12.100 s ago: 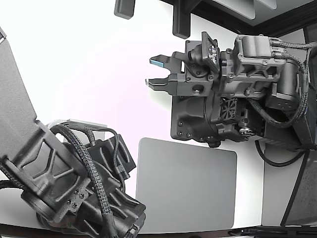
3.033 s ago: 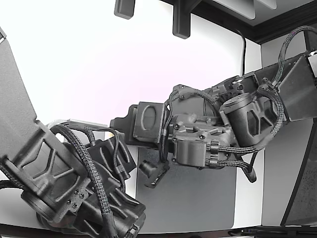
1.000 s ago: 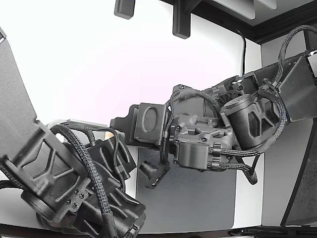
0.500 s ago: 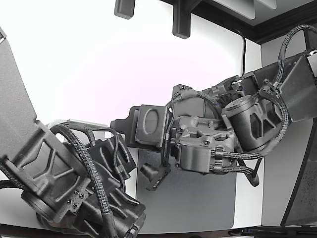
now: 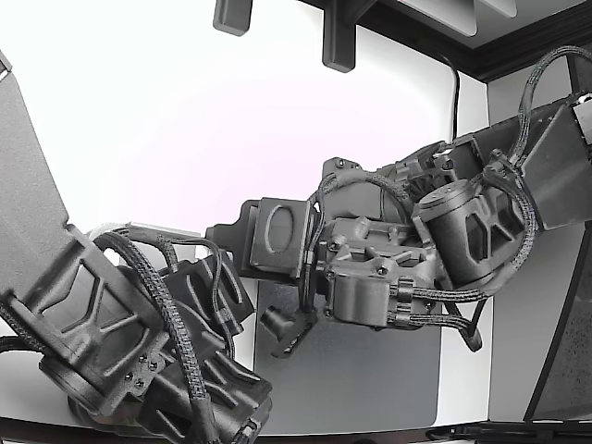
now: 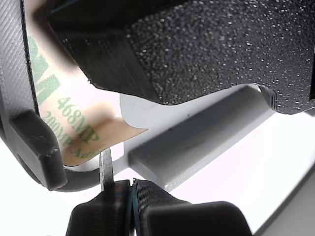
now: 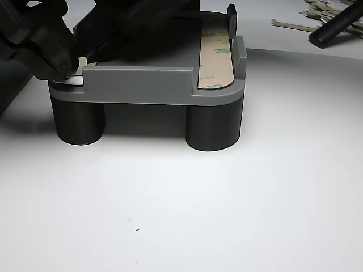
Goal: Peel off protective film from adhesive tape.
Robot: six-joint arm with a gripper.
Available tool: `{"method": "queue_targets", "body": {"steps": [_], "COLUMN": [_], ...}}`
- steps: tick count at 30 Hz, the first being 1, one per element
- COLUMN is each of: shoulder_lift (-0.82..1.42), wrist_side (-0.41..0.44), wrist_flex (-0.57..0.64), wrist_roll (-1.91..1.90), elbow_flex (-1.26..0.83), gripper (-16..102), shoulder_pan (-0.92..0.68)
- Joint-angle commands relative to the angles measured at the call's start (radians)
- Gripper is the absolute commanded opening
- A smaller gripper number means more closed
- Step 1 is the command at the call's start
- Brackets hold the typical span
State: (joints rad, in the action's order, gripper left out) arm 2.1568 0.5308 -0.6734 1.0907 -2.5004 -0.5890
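A bare white bench (image 7: 187, 215) carries the grey fixture (image 7: 142, 85). The gripper (image 6: 132, 189) is pinched together beside the film's lifted edge at the fixture's corner. The printed protective film (image 6: 86, 132) looks light, limp and tearable; best taken by its curled corner.

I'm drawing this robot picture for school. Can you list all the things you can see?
Fixture: one, grey, on two dark round legs, standing on the white table.
Tape strip with film: one, tan with green print, lying in the fixture's slot on the other view's right.
Second film piece: one, tan with green print, corner beside the gripper tips.
Peeled scraps: several, pale, far corner of the table.
Mat: one, grey, below the arms.
Second arm: one, black, exterior view's left.
Gripper: one, black, tips together.
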Motion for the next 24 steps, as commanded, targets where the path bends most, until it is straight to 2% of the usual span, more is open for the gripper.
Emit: {"method": "queue_targets", "body": {"steps": [1, 24], "shoulder_lift": [0.012, -0.028], "wrist_side": [-0.005, -0.020], "wrist_flex": [0.000, -0.020], "wrist_roll": [-0.005, -0.006], "elbow_flex": [0.032, 0.048], "gripper": [-11, -11], "shoulder_pan": [0.006, 0.006]}}
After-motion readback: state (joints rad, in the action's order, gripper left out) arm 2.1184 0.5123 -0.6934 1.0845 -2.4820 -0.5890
